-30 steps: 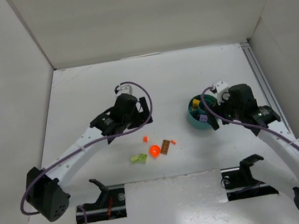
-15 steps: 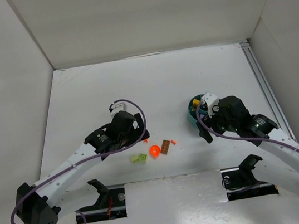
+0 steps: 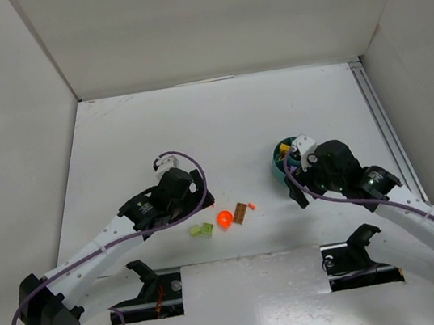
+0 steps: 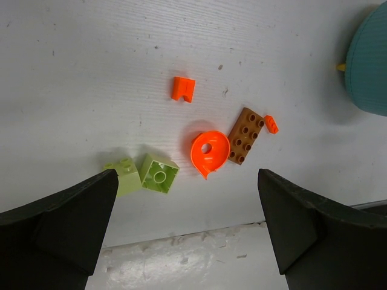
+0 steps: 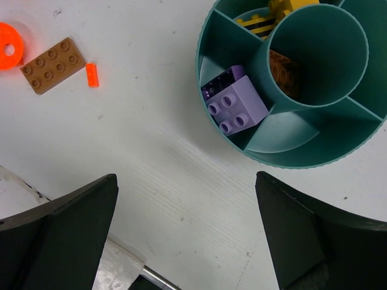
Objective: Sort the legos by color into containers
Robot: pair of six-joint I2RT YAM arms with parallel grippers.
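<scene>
Left gripper: opened wide, nothing between the fingers, above the table.
Lime green bricks: two, side by side, just ahead of the left finger tip of this gripper, inside the gap.
Round orange piece: ahead of the gap middle, beside the lime pair.
Brown brick: flat, right against the round piece, toward the right finger side.
Small orange brick: further ahead, alone; tiny orange bit just beside the brown brick.
Right gripper: also wide, holding nothing.
Teal bowl: ahead of this gripper, toward its right finger.
Purple bricks: in the bowl compartment nearest to the gripper.
Yellow brick: in a farther compartment, half hidden.
Central cup: one brownish brick inside, exact color hard to tell.
</scene>
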